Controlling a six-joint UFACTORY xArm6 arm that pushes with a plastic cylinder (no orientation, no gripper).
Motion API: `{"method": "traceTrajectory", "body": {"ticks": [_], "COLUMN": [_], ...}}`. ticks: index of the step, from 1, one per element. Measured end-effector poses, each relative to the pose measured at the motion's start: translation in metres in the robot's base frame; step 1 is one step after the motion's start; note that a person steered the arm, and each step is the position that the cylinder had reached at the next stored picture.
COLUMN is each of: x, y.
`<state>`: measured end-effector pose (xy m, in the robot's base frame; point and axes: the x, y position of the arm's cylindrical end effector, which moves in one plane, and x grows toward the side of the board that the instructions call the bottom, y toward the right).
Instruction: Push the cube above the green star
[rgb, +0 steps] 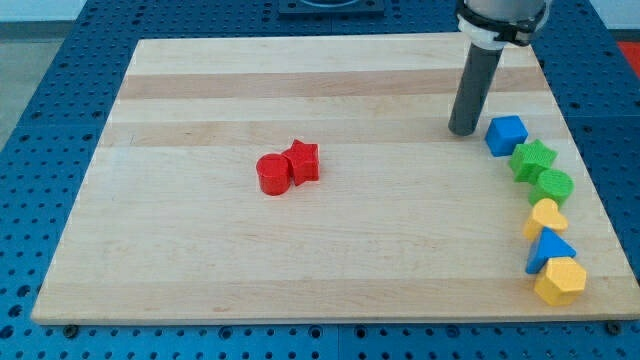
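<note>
A: Left to right on our table (200, 270): a red cylinder (271, 174) touching a red star (303, 160), then my tip (462, 130) just left of the blue cube (506, 134).

B: We carry no claw, only a rod, so nothing is gripped. The cube already sits far of the green star (533, 159), touching it. No containers here.

pale wooden board (200, 250) (smooth, matt); plastic-looking blue cube (506, 134).
</note>
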<state>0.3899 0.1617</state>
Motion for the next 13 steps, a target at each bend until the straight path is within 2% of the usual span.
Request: {"method": "traceTrajectory", "body": {"ticks": [8, 11, 13], "x": [0.018, 0.009, -0.017], "y": [0.030, 0.023, 0.025]}}
